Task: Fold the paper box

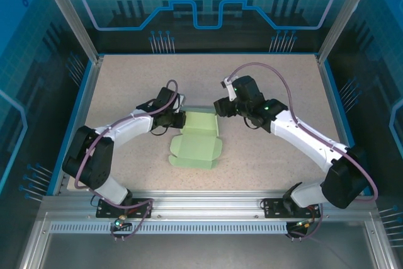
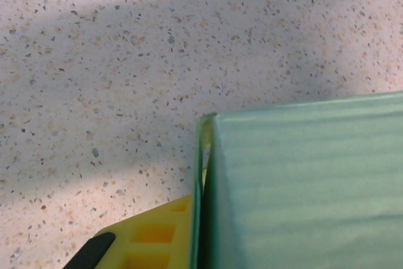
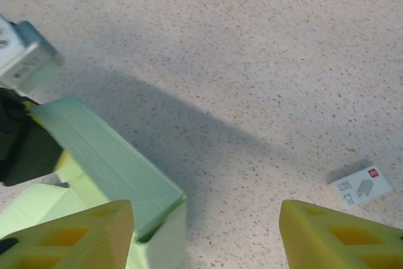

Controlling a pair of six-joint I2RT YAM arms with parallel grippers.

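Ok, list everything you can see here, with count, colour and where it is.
paper box: one, pale green, partly folded, table centre between the arms
white tag: one, white with a red mark, flat on the table near the right pincer
table: one, speckled beige, under everything
left pincer: one, yellow fingers, shut on the paper box's raised panel
right pincer: one, yellow fingers, open, by the box's far right corner

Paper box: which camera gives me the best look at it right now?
Top external: the whole paper box shows, outline and flaps together. Left wrist gives a close-up of one green panel's edge; right wrist catches a raised end panel and some flaps at lower left.
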